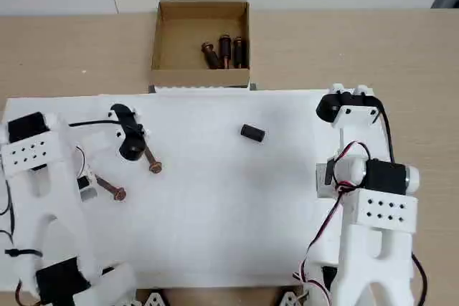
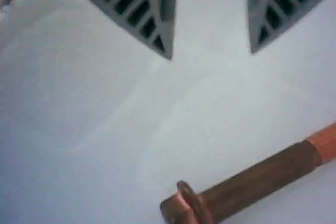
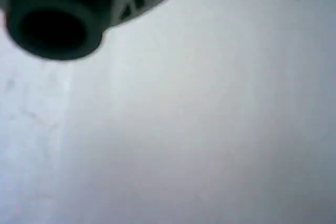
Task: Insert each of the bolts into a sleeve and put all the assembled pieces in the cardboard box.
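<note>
Left wrist view shows the left gripper (image 2: pixel 210 53) spread wide, with a bolt (image 2: pixel 247 182) lying just beyond its tips, one end cut off. A skewed pinch could roll it away. The right gripper (image 1: pixel 337 107) seems clamped on a sleeve (image 3: pixel 50 27), the grip itself mostly hidden. The cardboard box (image 1: pixel 201 77) sits well beyond both.

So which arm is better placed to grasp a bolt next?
Left: the open left gripper hovers close to a copper-coloured metal bolt; the right gripper holds a black cylindrical sleeve.
</note>
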Robot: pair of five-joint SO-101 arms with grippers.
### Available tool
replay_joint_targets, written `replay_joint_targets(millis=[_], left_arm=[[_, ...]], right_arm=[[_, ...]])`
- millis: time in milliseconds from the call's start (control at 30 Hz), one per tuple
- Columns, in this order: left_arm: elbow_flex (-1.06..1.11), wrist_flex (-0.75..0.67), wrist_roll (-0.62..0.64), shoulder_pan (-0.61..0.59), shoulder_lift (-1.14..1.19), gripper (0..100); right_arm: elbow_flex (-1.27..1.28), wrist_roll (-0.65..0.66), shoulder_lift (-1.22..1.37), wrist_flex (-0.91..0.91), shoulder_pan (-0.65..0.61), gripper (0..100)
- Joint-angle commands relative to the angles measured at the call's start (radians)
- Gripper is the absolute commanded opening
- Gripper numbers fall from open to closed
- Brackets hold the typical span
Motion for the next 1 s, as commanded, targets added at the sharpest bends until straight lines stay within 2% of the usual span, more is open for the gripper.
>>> replay_joint_targets(millis=[0,333,600,967], left_arm=[[0.054,-0.080,-0.500,0.006,-0.003,9],[0.140,-0.198,-0.502,0.034,0.026,9],[0.091,-0.212,-0.494,0.044,0.147,9],[0.088,-0.276,-0.466,0.129,0.181,9]], right_arm=[[-0.003,-0.006,-0.025,-0.002,0.007,1.0],[-0.005,-0.006,-0.025,-0.002,0.007,1.0],[-0.005,-0.006,-0.025,-0.001,0.007,1.0],[-0.005,-0.008,-0.025,-0.001,0.007,1.0]])
